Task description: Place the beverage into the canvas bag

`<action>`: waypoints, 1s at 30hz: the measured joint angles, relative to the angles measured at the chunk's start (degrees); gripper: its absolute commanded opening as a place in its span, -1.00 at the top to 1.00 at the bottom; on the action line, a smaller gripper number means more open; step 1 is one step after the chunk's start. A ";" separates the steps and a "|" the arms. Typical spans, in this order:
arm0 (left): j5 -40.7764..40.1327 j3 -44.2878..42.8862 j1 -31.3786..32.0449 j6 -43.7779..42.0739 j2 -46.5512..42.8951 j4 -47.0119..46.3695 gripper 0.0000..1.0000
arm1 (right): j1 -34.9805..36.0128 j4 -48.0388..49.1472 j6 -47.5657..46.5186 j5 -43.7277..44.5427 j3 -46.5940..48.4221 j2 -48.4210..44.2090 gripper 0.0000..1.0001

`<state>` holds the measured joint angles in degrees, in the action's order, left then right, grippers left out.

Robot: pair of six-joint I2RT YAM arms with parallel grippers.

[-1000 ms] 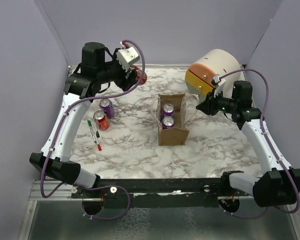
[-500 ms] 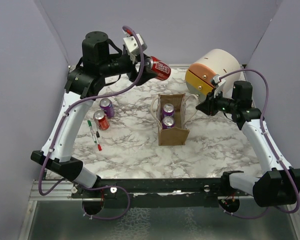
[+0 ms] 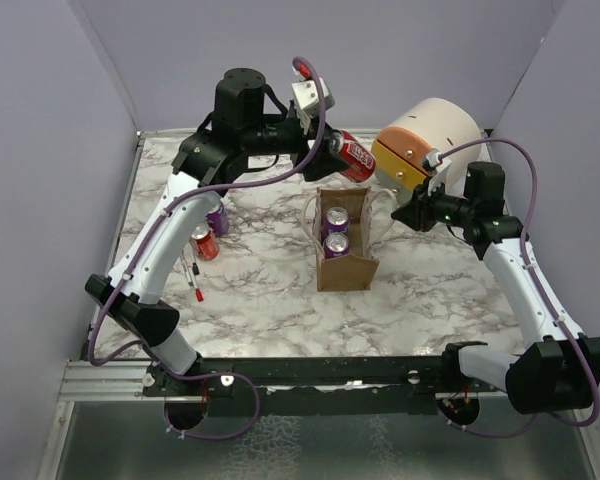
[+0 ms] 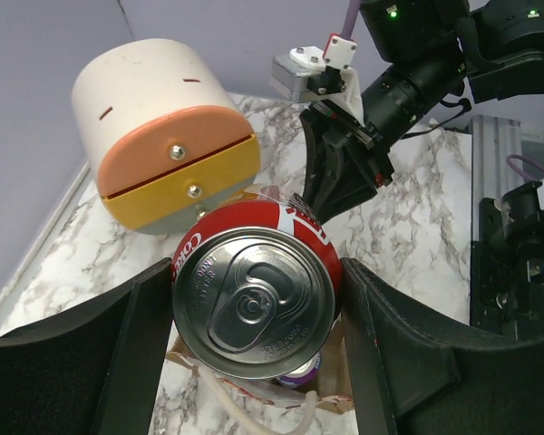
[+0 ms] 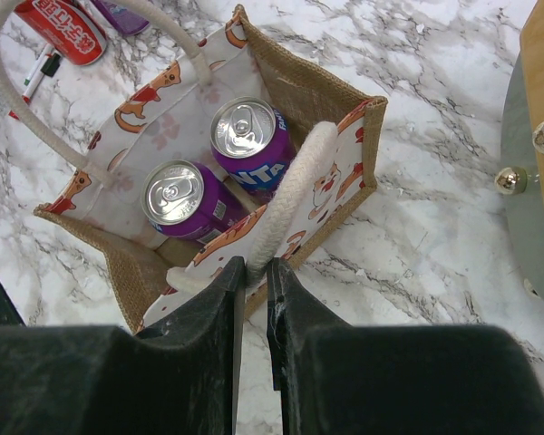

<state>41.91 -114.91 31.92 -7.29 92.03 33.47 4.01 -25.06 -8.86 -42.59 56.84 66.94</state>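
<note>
The tan canvas bag [image 3: 346,250] stands open mid-table with two purple cans [image 3: 336,231] inside; these also show in the right wrist view [image 5: 213,168]. My left gripper [image 3: 332,152] is shut on a red cola can [image 3: 352,157] and holds it in the air just behind the bag's far end. The can's silver top [image 4: 256,299] fills the left wrist view, with the bag's rim [image 4: 254,385] below it. My right gripper [image 3: 412,213] is shut on the bag's pale right handle [image 5: 286,207] and holds it out to the side.
A large cream-and-orange cylinder [image 3: 425,140] lies at the back right, close to the held can. A red can [image 3: 204,243], a purple can [image 3: 218,219] and two markers [image 3: 191,278] lie at the left.
My left arm has swung right with the red can, from the back left to just behind the bag. My right gripper and the bag have not moved.
</note>
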 measured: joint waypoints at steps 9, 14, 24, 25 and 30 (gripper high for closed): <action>-0.04 0.04 3.54 0.02 2.97 -0.02 1.00 | 0.00 0.26 0.02 0.00 -0.02 0.00 0.71; -1.05 1.64 4.50 -1.86 3.37 -0.09 1.00 | 0.00 0.50 0.02 0.02 -0.20 0.00 0.75; -5.64 10.40 5.49 -7.72 5.73 0.22 1.00 | 0.00 1.49 0.07 0.04 -2.21 -2.56 0.86; -5.88 11.04 5.62 -8.11 6.14 0.24 1.00 | 0.00 1.66 0.07 0.04 -2.36 -2.64 0.87; -6.71 12.96 6.54 -9.75 9.16 0.28 1.00 | 0.00 2.45 0.04 0.07 -3.32 -2.75 0.93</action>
<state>35.20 -101.95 38.46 -17.04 101.19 33.76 4.01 -22.61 -8.82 -42.52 53.52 64.18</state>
